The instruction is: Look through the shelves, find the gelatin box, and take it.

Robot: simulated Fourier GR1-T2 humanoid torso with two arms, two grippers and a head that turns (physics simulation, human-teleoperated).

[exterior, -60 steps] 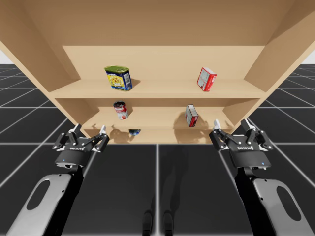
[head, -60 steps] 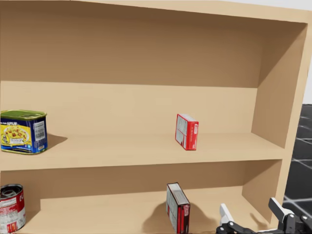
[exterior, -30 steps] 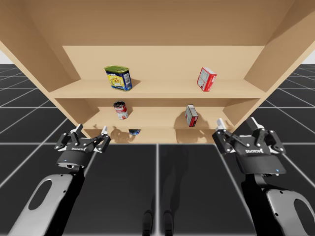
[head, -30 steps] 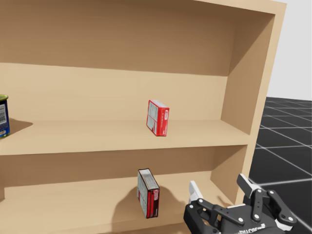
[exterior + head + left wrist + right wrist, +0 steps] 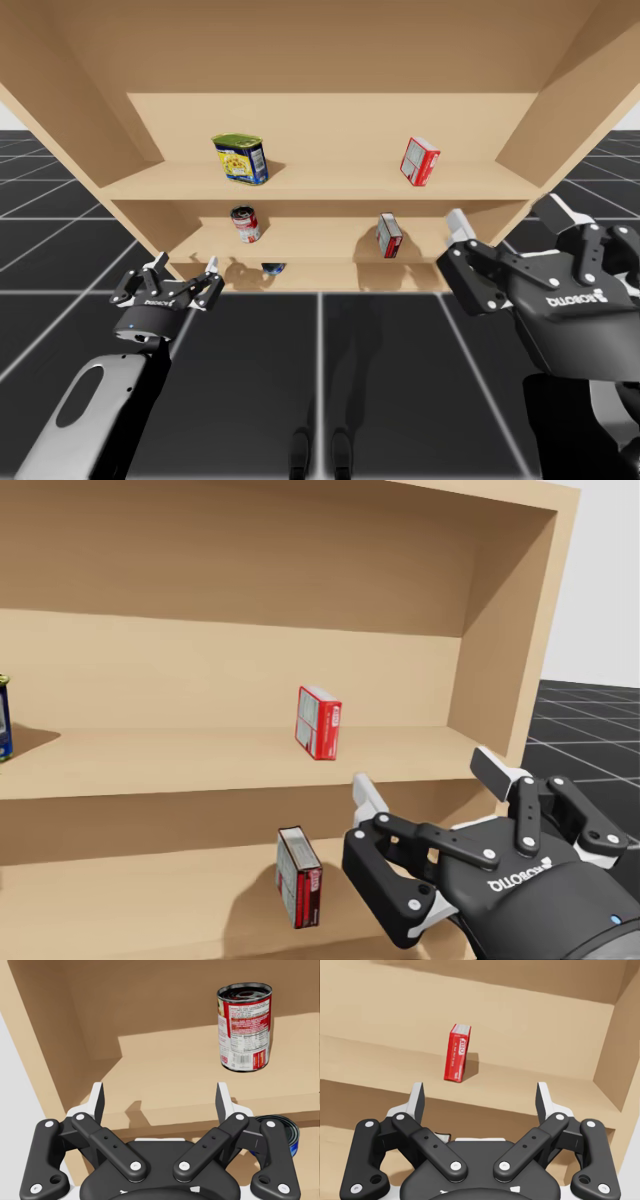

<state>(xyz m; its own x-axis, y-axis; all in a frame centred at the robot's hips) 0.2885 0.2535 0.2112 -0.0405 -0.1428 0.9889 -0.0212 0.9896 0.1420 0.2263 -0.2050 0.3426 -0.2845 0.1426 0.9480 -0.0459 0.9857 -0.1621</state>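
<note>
1. At the left, before the shelves, the robot's left gripper point(image 5: 182, 265) hangs empty with fingers spread, a red can point(image 5: 244, 1027) ahead on the middle shelf point(image 5: 175, 1070).
2. Right of centre, the small red gelatin box point(image 5: 420, 161) stands on the upper shelf point(image 5: 320, 185), untouched.
3. Farthest right, the right gripper point(image 5: 505, 225) is spread wide, facing that box and apart from it.

My left gripper point(image 5: 183, 263) sits low at my left on its arm point(image 5: 95, 400), fingers point(image 5: 210, 266) spread wide. My right gripper point(image 5: 505, 220) is held higher and further back, its fingers equally wide apart.
</note>
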